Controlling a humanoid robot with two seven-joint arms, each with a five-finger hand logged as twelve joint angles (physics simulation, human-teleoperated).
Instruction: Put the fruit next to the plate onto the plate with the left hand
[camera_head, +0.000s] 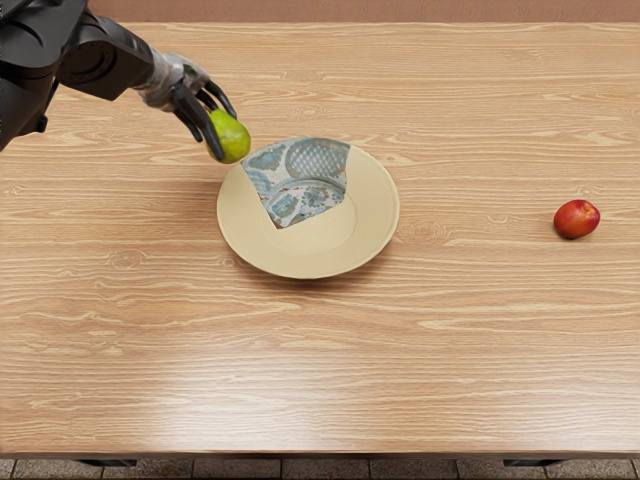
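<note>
- The left hand (195, 98) comes in from the upper left with its dark fingers (192, 118) curled round a green fruit (232, 139). It is clamped on the fruit, but the hold looks to be by the fingertips only, with most of the fruit showing beyond them.
- Risk at the hand: so shallow a hold on a round, smooth fruit may let it slip out between the fingers before it is over the plate. A quick swing of the arm would make that likelier.
- The fruit sits at the lower right end of the hand, touching the fingers. It hangs just at the upper-left rim of the plate (372, 222), not clearly over the dished middle. How high it is above the table (320, 360) I cannot tell.
- Risk at the plate: let go here, the fruit would likely strike the sloping rim and roll back onto the table. I judge that it needs to be carried further toward the plate's middle and released low, or it may bounce across and off the far side.
- The fingers could also catch the rim on the way down and shove the plate aside.
- Well apart, at the right of the table, lies a red fruit (577, 218). It is far from the plate and plays no part in this move. The right arm does not show.
</note>
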